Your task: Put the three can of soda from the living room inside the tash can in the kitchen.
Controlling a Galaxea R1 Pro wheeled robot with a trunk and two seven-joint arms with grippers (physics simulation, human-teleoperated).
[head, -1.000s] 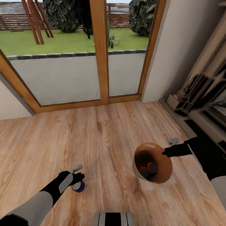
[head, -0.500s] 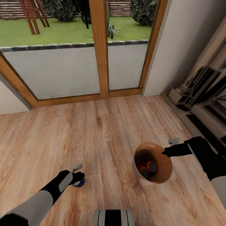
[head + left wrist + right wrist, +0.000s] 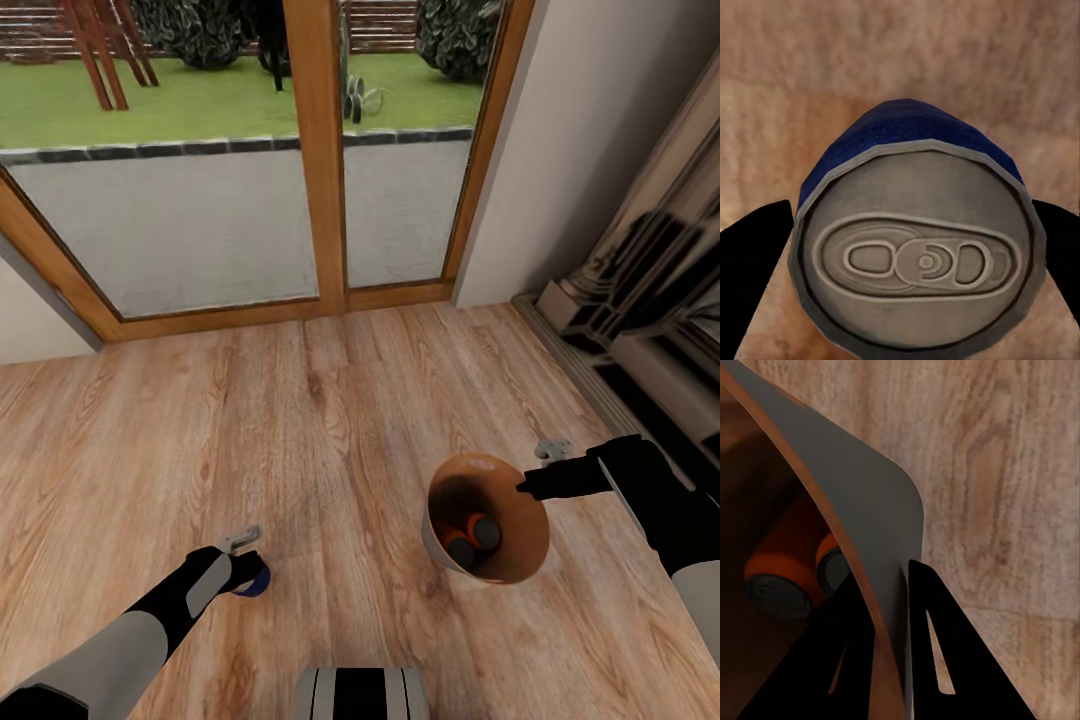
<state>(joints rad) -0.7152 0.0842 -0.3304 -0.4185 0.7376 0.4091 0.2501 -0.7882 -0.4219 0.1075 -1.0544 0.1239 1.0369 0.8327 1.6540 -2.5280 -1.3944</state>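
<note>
Low at the left of the head view, my left gripper (image 3: pixel 247 573) is shut on the dark blue can of soda (image 3: pixel 259 581), still standing on the plank floor. In the left wrist view the can's grey top (image 3: pixel 919 259) sits between the two black fingers (image 3: pixel 756 289). My right gripper (image 3: pixel 522 488) is shut on the rim of the tash can (image 3: pixel 525 545), which hangs tilted with its brown inside showing. Two orange cans (image 3: pixel 470 535) lie at its bottom. The right wrist view shows the fingers (image 3: pixel 937 660) pinching the can's wall (image 3: pixel 862 510), with the orange cans (image 3: pixel 784 566) inside.
Wood-framed glass doors (image 3: pixel 318 180) stand ahead, with a lawn beyond. A pale wall (image 3: pixel 570 140) and a dark glossy fireplace surround (image 3: pixel 640 310) close off the right side. Light plank floor (image 3: pixel 330 430) spreads between the arms. My base (image 3: pixel 360 695) shows at the bottom edge.
The camera has tilted down a little, shifting the doors in the picture. My left gripper has sunk slightly and closed on the blue can. The right gripper and tash can hold their place.
</note>
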